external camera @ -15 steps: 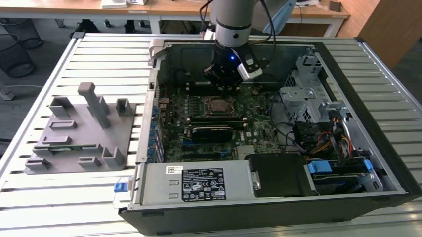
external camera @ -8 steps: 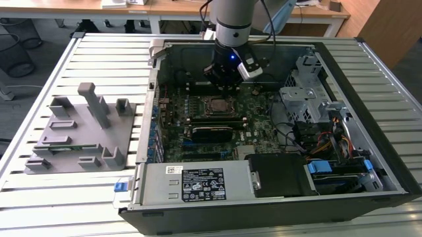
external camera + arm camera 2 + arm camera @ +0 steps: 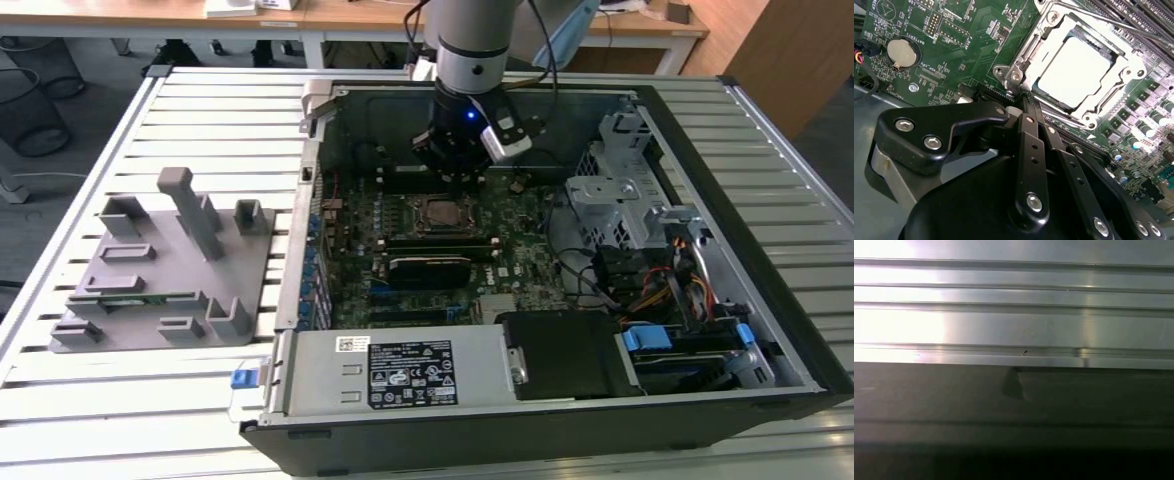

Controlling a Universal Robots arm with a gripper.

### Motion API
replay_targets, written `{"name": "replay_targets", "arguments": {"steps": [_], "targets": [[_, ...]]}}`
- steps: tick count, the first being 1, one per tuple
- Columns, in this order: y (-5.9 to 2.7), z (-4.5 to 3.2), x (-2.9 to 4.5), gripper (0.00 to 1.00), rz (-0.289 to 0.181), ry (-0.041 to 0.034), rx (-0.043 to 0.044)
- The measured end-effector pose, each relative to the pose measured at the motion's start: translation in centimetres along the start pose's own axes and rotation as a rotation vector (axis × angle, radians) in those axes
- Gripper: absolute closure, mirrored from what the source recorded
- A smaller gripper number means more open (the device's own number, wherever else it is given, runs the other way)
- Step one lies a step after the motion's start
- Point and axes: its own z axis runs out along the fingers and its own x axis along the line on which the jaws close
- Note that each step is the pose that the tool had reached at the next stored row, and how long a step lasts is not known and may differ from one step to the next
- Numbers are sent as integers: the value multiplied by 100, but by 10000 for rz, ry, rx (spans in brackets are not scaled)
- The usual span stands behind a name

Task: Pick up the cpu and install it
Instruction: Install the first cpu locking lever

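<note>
Silver-grey metal catches my eye first: the cpu [image 3: 1074, 70] is lying flat inside its socket frame [image 3: 1126, 75] on the green motherboard [image 3: 954, 45], in the second wrist view. That reads to me as seated, chip down in the recess with the steel frame around its edges, so the placing part looks done.

My gripper [image 3: 1026, 100] hangs just beside the socket's near corner, fingers [image 3: 1029, 135] brought together into a thin closed wedge with nothing between them. I judge it's pinched shut like that so the narrow tip can work at the frame's edge or lever rather than carry anything.

From the exterior view, the gripper [image 3: 458, 178] is reaching down into the open computer case [image 3: 787, 330], right above the cpu [image 3: 439, 213], which sits mid-board. The case lies on its side on the slatted metal table [image 3: 80, 400], which gives me straight-down access.

Counting now: one cpu, one socket, one coin cell battery [image 3: 900, 51] on the board, one arm. On the exterior view's left, one grey parts fixture [image 3: 160, 270] stands close beside the case, with one green memory stick [image 3: 127, 297] resting in a slot on it.
</note>
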Motion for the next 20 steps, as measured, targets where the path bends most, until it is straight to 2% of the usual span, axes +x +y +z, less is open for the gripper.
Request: {"name": "replay_targets", "arguments": {"steps": [5, 11, 12, 13, 16, 18, 20], "targets": [[0, 22, -3, 89, -2, 3, 142], [0, 40, -7, 89, 0, 7, 145], [0, 40, -8, 89, -1, 6, 125], [0, 40, -8, 89, -2, 5, 70], [2, 43, -9, 89, 1, 1, -197], [0, 41, -8, 89, 0, 3, -328], [1, 40, -8, 89, 2, 1, -352]]}}
